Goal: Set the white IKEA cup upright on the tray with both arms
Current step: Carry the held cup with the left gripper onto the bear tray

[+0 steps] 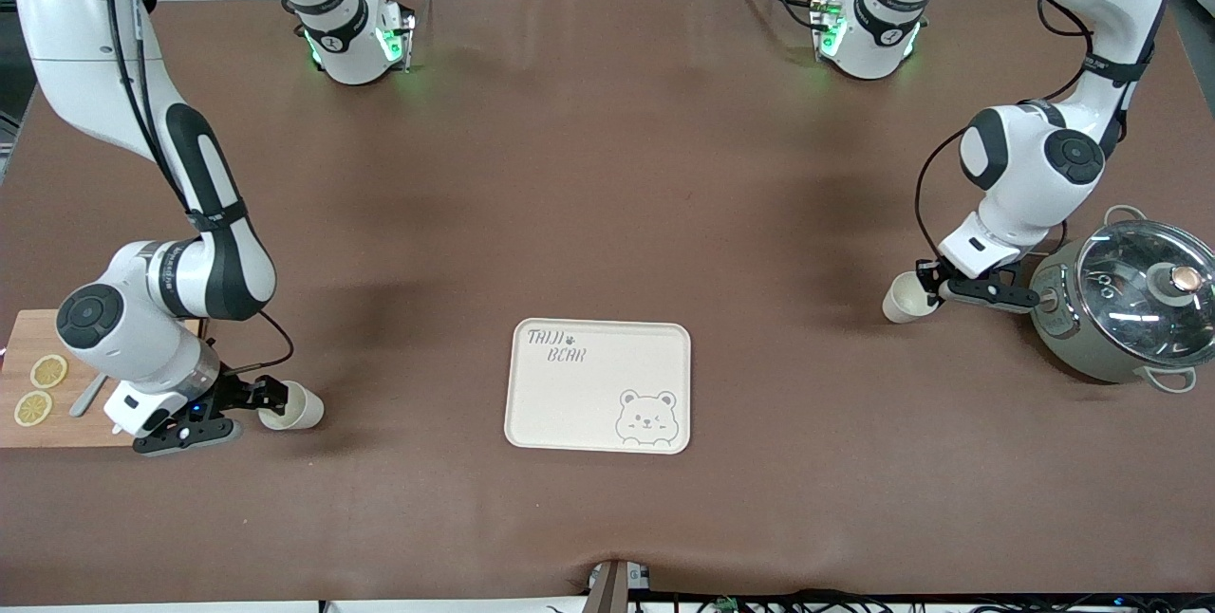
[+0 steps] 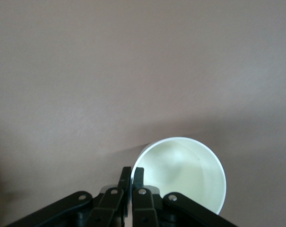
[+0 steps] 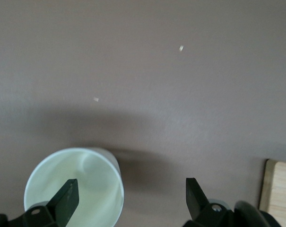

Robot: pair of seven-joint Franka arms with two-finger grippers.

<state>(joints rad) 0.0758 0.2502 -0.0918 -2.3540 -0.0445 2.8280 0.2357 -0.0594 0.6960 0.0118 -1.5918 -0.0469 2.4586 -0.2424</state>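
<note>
Right arm's end of the worktop: a pale wooden cutting board carries two dried lemon slices. Just beside it the right gripper sits low at a white plastic cup standing upright. Its jaws are spread wide; the right wrist view shows one finger inside the cup's mouth and the other outside the wall, not yet closed on it.

Centre: the cream-white rectangular tray with a bear drawing holds nothing.

Left arm's end: the left gripper has its jaws pinched on the rim of a second white cup, also upright, beside a grey-green pot with a glass lid.

Judgement: the grasping step is in hand, with neither cup delivered. Next, the right jaws must close on the wall; each cup then needs lifting and setting on the tray.
</note>
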